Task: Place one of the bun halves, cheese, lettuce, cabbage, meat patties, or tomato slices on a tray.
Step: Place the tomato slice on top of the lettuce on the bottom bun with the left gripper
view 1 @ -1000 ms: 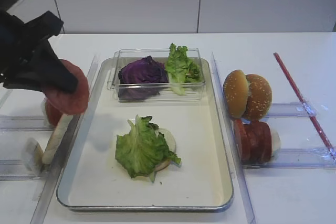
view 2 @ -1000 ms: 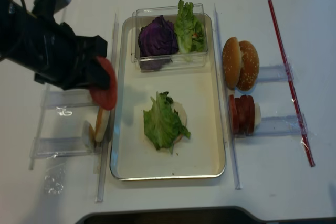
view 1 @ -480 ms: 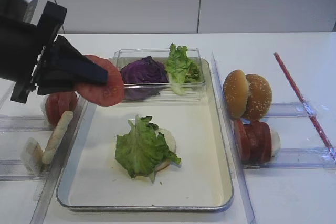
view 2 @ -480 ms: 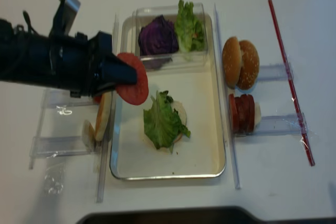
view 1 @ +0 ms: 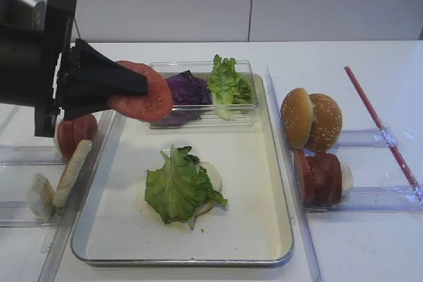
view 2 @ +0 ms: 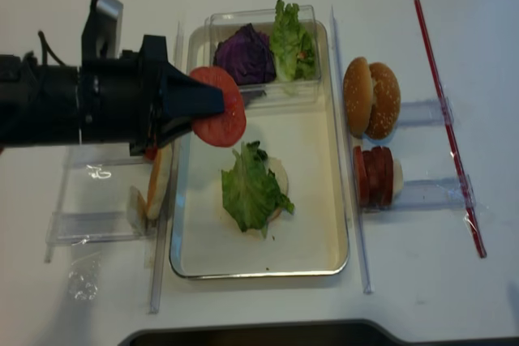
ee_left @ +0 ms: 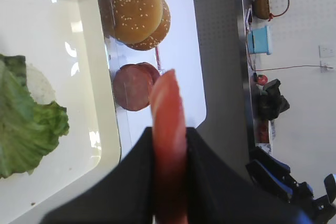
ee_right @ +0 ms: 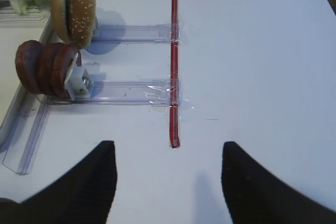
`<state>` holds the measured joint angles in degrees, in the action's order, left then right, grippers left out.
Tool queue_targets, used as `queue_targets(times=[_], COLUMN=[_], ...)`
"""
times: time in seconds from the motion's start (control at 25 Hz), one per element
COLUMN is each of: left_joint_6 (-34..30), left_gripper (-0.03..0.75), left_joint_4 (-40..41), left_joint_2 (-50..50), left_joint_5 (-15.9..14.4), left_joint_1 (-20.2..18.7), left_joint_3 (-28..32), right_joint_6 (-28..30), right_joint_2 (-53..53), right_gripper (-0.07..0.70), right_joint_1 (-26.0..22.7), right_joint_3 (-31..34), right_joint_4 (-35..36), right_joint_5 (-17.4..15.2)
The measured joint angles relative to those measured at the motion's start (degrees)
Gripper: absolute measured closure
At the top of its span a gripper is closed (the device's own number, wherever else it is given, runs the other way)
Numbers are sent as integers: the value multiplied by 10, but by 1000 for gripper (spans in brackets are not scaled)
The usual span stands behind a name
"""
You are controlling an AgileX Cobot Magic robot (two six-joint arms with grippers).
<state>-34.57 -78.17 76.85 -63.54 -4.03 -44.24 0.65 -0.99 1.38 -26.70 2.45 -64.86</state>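
Note:
My left gripper (view 1: 134, 89) is shut on a tomato slice (view 1: 144, 102), held off the surface above the tray's (view 1: 254, 163) back-left part, just in front of the clear box. The left wrist view shows that tomato slice (ee_left: 169, 129) edge-on between the black fingers (ee_left: 137, 171). On the tray floor a lettuce leaf (view 1: 176, 188) covers a bun half (view 1: 211, 177). Cabbage (view 1: 190, 86) and more lettuce (view 1: 229, 82) lie in the box. Bun halves (view 1: 310, 118) and meat patties (view 1: 318, 177) stand in racks to the right. My right gripper (ee_right: 167, 145) is open over bare table.
The clear plastic box (view 1: 198, 117) occupies the tray's back end. Left racks hold more tomato slices (view 1: 74, 134) and a pale upright slice (view 1: 71, 173). A red strip (view 1: 380, 127) runs along the table's right side. Clear rails flank the tray.
My left gripper has carried the tomato slice up from the left rack and rightward over the tray's left rim, towards the clear box. Everything else stayed put.

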Motion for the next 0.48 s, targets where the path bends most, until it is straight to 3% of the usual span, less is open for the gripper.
queue_targets(times=[0.48], left_joint_6=[-31], left_gripper=[600], left_joint_4=[-76], left_joint_2=[0], left_joint_5=[0], left_joint_1=[0], left_joint_3=[28], right_joint_6=[0], right_joint_2=[0], right_gripper=[157], right_joint_1=[0], right_joint_3=[0], right_joint_4=[0], right_joint_5=[0])
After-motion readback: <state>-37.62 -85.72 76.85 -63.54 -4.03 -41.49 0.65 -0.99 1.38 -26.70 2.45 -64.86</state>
